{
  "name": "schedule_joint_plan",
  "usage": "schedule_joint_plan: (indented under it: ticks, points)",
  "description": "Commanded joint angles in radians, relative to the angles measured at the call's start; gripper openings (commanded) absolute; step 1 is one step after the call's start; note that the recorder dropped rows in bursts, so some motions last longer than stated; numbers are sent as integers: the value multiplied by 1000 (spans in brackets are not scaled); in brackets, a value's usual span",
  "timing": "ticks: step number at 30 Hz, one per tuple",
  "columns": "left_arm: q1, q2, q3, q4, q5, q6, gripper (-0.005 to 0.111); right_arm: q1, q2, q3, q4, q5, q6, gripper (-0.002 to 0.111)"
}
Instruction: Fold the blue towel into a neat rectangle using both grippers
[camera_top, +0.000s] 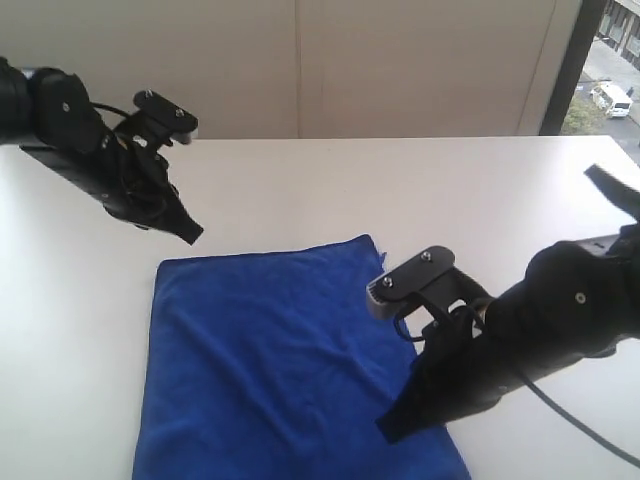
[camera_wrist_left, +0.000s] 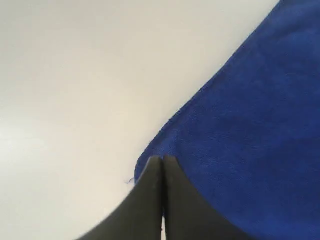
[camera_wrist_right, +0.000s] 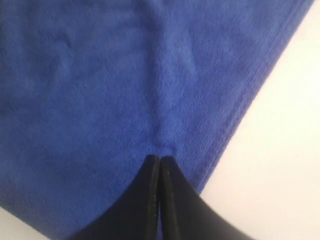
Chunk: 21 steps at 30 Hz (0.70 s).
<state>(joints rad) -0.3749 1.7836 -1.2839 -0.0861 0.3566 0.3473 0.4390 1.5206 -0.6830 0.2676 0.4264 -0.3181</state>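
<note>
The white counter (camera_top: 350, 190) fills the exterior view, and the blue towel (camera_top: 270, 360) lies spread flat on its near half, with its near edge cut off by the picture. Only this view shows both arms together. The left tool (camera_top: 190, 232) points down just beyond the towel's far left corner, and the right tool (camera_top: 392, 428) slants down over the cloth close to its right edge. The wrist views show what the exterior view leaves too small to read. In the left wrist view the left tool's black fingers (camera_wrist_left: 150, 200) are clenched tip to tip right at the towel's corner. Whether they touch the cloth cannot be told. In the right wrist view the right tool's fingers (camera_wrist_right: 145, 200) are likewise pressed together with nothing seen between them, over the towel just inside its stitched hem (camera_wrist_right: 235, 120). A faint ridge (camera_wrist_right: 165, 125) runs through the nap ahead of the tips. A loose thread (camera_wrist_left: 130, 181) beside the corner shows in the left wrist view alone.
</note>
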Motion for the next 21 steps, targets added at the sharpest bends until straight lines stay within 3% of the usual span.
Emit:
schedule_joint_plan:
  ticks: [1, 5, 7, 10, 14, 21]
  points:
    - [1, -105, 8, -127, 262, 12, 0, -1, -31, -57, -7, 27, 9, 0]
    - [-1, -131, 97, -423, 492, 200, 0, -1, -21, -93, 6, 151, 14, 0]
    - [-23, -131, 176, -554, 518, 318, 0, -1, -21, -93, 9, 203, 14, 0]
    - [-97, -131, 312, -581, 450, 349, 0, -1, -21, -73, 9, 226, 5, 0]
    - [-202, -131, 460, -594, 232, 328, 0, -1, -21, -13, 17, 174, 0, 0]
    - [-283, -131, 577, -596, 108, 299, 0, 32, -1, 42, 45, 39, 0, 0]
